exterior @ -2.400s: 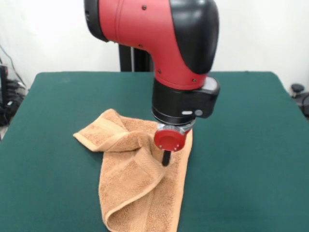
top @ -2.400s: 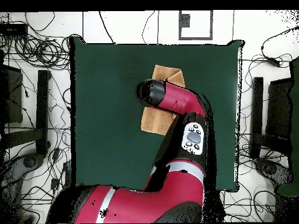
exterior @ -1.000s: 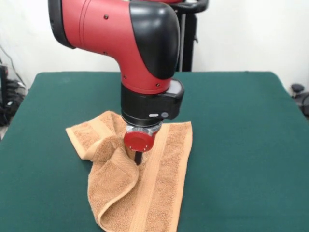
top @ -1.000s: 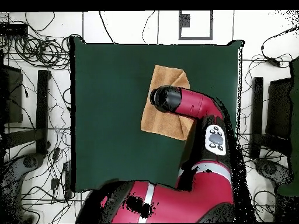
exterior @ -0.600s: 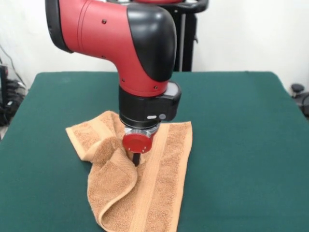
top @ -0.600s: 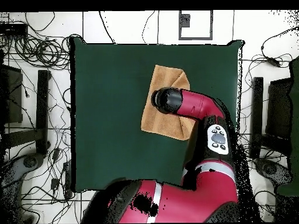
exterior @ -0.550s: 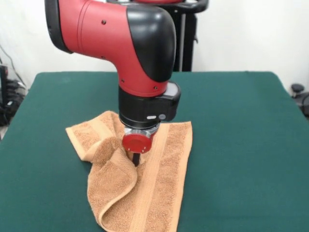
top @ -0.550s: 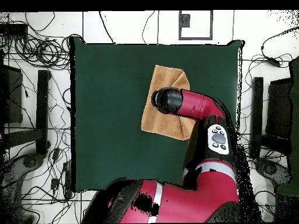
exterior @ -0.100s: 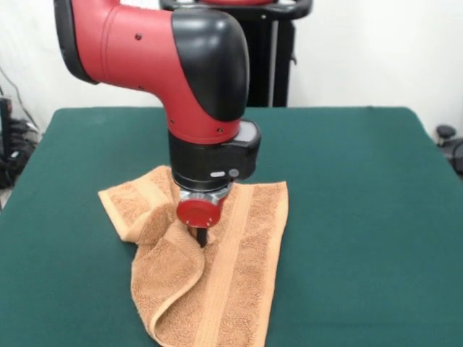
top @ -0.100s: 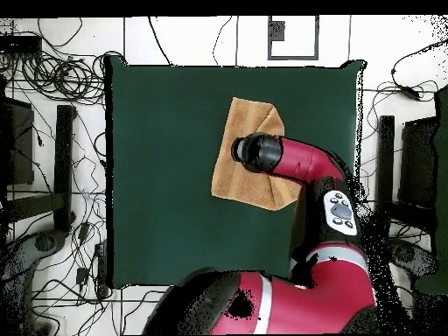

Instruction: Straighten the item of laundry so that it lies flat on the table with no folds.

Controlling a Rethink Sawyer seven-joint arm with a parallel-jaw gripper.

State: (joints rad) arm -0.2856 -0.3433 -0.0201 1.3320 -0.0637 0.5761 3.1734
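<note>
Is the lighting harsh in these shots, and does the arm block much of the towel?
Front view: soft, even light, only a faint shadow under the towel folds; small highlights on the glossy arm; the end effector shows sharply against the cloth. Overhead view: flat light, the arm hides part of the towel on the green table.

My gripper [exterior @ -0.100s: 202, 236] stands on the towel [exterior @ -0.100s: 239, 275], near its middle, just right of a raised fold. In the front view, the towel lies on the table [exterior @ -0.100s: 362, 217], left of its centre and toward the near edge. Its left part is folded over itself; its right part lies flat. In the overhead view, my arm [top @ -0.100s: 297, 162] covers part of the towel [top @ -0.100s: 241, 166].
</note>
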